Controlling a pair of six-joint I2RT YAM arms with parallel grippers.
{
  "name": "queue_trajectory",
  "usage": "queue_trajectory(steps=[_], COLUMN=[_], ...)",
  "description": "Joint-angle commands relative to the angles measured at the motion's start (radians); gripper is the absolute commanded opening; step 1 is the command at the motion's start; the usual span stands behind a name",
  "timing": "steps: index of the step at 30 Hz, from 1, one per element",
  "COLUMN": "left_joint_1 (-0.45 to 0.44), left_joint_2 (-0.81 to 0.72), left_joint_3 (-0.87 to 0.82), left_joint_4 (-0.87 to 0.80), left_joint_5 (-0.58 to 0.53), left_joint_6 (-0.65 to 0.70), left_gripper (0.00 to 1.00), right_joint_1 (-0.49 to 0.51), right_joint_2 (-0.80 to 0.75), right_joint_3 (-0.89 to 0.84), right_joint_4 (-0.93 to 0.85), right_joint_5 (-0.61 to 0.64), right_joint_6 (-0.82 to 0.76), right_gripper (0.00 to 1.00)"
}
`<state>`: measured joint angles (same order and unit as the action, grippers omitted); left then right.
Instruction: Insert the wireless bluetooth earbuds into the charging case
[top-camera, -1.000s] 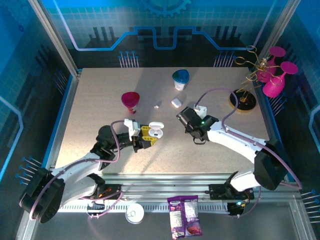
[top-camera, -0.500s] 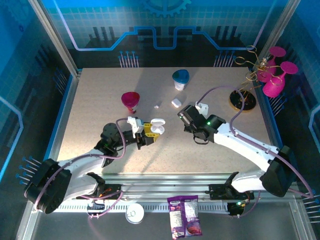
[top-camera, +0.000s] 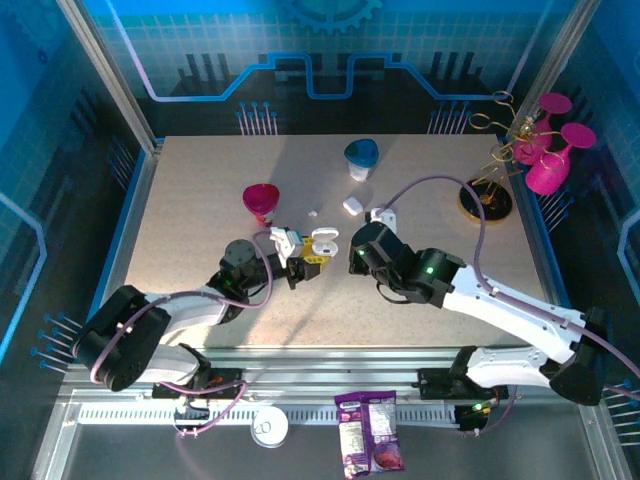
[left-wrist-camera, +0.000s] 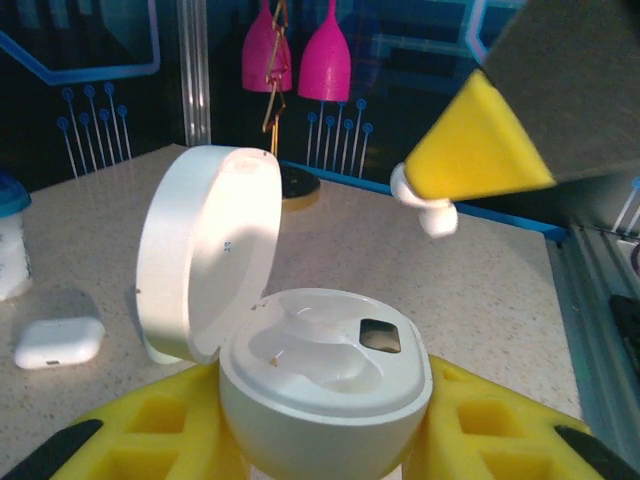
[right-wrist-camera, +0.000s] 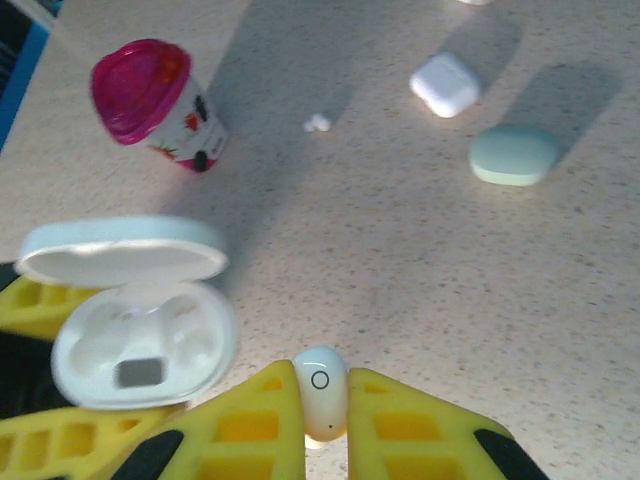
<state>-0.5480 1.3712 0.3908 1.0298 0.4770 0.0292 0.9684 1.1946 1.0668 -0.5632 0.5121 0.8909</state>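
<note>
The white charging case (left-wrist-camera: 325, 380) stands open, lid (left-wrist-camera: 205, 250) tipped back to the left, both wells empty. My left gripper (left-wrist-camera: 325, 445) is shut on its lower body between yellow fingers (left-wrist-camera: 130, 425). From above, the case (top-camera: 322, 243) is held just right of the left gripper (top-camera: 306, 264). My right gripper (right-wrist-camera: 322, 412) is shut on one white earbud (right-wrist-camera: 320, 390), just right of the case (right-wrist-camera: 140, 340). The left wrist view has that earbud (left-wrist-camera: 432, 212) hanging under a yellow fingertip (left-wrist-camera: 475, 150), above and right of the case. Another earbud (right-wrist-camera: 317, 123) lies loose on the table.
A pink yogurt cup (top-camera: 262, 203) lies left of the case. A small closed white case (right-wrist-camera: 445, 85) and a pale green case (right-wrist-camera: 513, 155) sit beyond the right gripper (top-camera: 356, 252). A blue-lidded cup (top-camera: 361, 157) stands farther back, and a stand with pink glasses (top-camera: 540, 150) at the right edge.
The left gripper has carried the open case farther from the base and to the right. The right gripper has swung left with the earbud, closing in on the case.
</note>
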Motion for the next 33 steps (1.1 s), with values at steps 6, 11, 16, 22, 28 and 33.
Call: queue_trajectory(steps=[6,11,16,22,28,33], left_joint_1=[-0.039,-0.047,-0.049,-0.049,-0.049,-0.051], left_joint_2=[0.006,-0.001,-0.006,-0.009,0.005,0.002], left_joint_3=[0.039,0.033,0.036,0.044,0.055,0.056], left_joint_4=[0.016,0.007,0.01,0.014,0.009,0.015], left_joint_5=[-0.058,-0.061,-0.062,-0.064,-0.08,-0.08], left_joint_6=[0.062,0.071,0.073,0.065,0.066,0.06], left_gripper=[0.22,0.22,0.22,0.22,0.22,0.22], right_joint_1=[0.049,0.052,0.052,0.052,0.05,0.049], right_joint_2=[0.073,0.104,0.129,0.14,0.137,0.146], right_joint_3=[0.07,0.093,0.105,0.093,0.083,0.084], right_joint_4=[0.142,0.165,0.173,0.161,0.165,0.161], right_joint_5=[-0.052,-0.066,-0.071,-0.074,-0.098,-0.108], right_joint_6=[-0.08,-0.094,-0.092,-0.074,-0.05,-0.044], right_gripper=[0.11,0.11,0.1,0.1,0.1,0.16])
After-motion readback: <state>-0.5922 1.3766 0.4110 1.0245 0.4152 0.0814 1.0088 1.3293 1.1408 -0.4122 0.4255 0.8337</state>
